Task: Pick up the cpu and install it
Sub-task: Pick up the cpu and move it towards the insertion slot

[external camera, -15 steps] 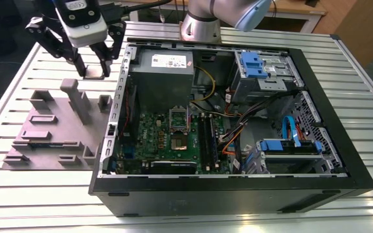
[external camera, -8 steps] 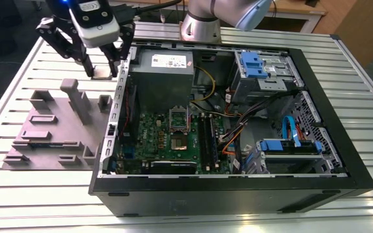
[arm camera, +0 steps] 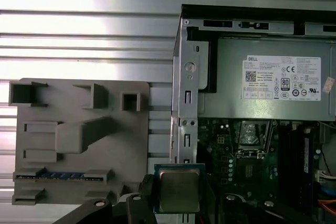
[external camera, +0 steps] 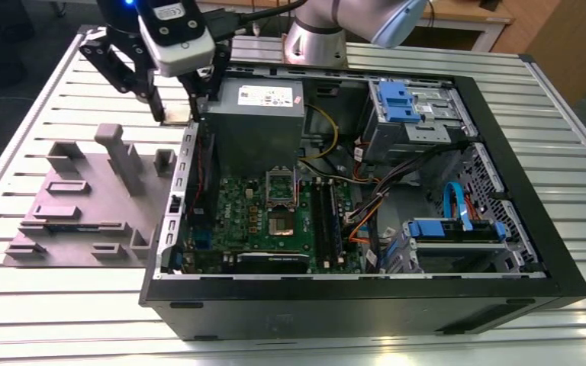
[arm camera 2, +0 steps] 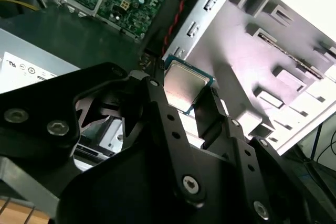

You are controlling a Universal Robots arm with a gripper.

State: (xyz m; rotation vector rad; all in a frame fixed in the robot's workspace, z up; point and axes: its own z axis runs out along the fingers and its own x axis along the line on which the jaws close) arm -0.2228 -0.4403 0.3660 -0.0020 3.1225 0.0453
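The cpu (arm camera 2: 185,83), a small square chip with a silvery top and green rim, is pinched by its edges between the black fingers of my gripper (arm camera 2: 184,94), which is shut on it. In the exterior view the gripper (external camera: 178,114) hangs above the computer case's wall at the exterior view's left, beside the power supply, with the cpu (external camera: 178,119) at its tips. In the first wrist view the cpu (arm camera: 178,190) sits over that case wall. The motherboard's socket (arm camera: 254,141) lies inside the case, apart from the chip, and also appears in the exterior view as the socket (external camera: 281,206).
A grey fixture tray (external camera: 79,206) with raised blocks and slots lies on the slatted table beside the open case (external camera: 375,301). The power supply (external camera: 257,103), black memory sticks (external camera: 326,213), drive bays with blue clips (external camera: 405,103) and loose cables fill the case.
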